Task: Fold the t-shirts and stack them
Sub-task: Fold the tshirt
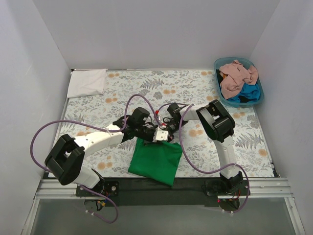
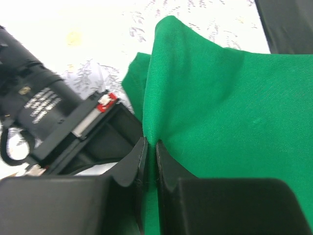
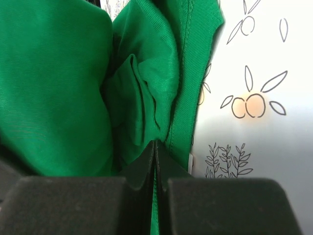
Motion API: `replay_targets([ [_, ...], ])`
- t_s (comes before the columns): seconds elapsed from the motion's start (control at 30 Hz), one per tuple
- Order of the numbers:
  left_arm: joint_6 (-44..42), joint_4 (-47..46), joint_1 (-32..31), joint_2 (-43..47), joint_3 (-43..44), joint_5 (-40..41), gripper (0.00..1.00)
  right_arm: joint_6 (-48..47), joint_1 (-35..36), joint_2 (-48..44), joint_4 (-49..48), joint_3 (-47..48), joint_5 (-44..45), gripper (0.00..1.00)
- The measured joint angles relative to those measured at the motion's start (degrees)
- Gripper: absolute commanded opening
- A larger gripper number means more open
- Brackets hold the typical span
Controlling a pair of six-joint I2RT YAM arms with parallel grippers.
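Floral table covering fills the whole work surface. Green t-shirt sits at the near middle of it, between my two arm bases, with its near edge lapping onto the black strip at the table's front; the far edge is pulled up to where my two grippers meet. My left arm reaches in from the near left and my right arm from the near right, a purple cable looping along each. Blue plastic tub is in the far right corner, well apart from the green shirt. Folded white cloth lies flat in the far left corner. In the tub, a salmon-pink shirt is crumpled on top, with a blue shirt under it on the near side. My left gripper is pinched narrow on a raised ridge of the green t-shirt, and the cloth tents up from the fingertips. My right gripper is clamped nearly closed on a bunched, stitched edge of the green t-shirt, with folds piled just above the tips. The two grippers are just beside each other. A small white tag pokes out at the shirt's edge beside my right fingertip.
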State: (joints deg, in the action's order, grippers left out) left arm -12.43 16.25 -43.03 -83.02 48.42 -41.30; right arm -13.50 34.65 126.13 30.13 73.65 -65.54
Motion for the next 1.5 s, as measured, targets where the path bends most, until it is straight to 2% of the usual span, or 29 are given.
replay_targets([
  [0.43, -0.83, -1.31, 1.9, -1.57, 1.38, 0.44, 0.0, -0.17, 0.04, 0.0, -0.02, -0.04, -0.2, 0.05],
  [0.67, -1.31, -4.09, 2.08, -2.01, 0.46, 1.05, 0.0, -0.28, 0.26, 0.0, 1.22, 0.96, 1.16, 0.09],
  [1.1, -4.66, -16.35, 2.21, -1.75, -8.39, 4.55, 0.0, -5.2, 0.76, -0.85, 8.15, 10.21, 13.33, 0.13],
  [1.2, -4.74, -18.01, 2.23, -1.84, -8.72, 4.85, 0.0, -6.27, 0.74, -1.57, 9.4, 11.19, 15.98, 0.16],
  [1.3, -4.76, -19.04, 2.23, -1.84, -9.35, 4.9, 0.0, -7.28, 0.44, -2.25, 10.47, 12.87, 18.32, 0.24],
  [1.33, -4.76, -19.06, 2.23, -1.84, -9.64, 4.94, 0.0, -7.65, 0.24, -2.43, 10.58, 13.55, 18.88, 0.32],
  [1.43, -4.74, -19.06, 2.23, -1.84, -10.34, 5.18, 0.0, -8.61, -0.55, -2.99, 10.95, 15.39, 19.98, 0.41],
  [1.5, -4.68, -19.1, 2.23, -1.84, -10.38, 5.35, 0.0, -9.18, -1.2, -3.19, 11.58, 16.61, 20.33, 0.42],
])
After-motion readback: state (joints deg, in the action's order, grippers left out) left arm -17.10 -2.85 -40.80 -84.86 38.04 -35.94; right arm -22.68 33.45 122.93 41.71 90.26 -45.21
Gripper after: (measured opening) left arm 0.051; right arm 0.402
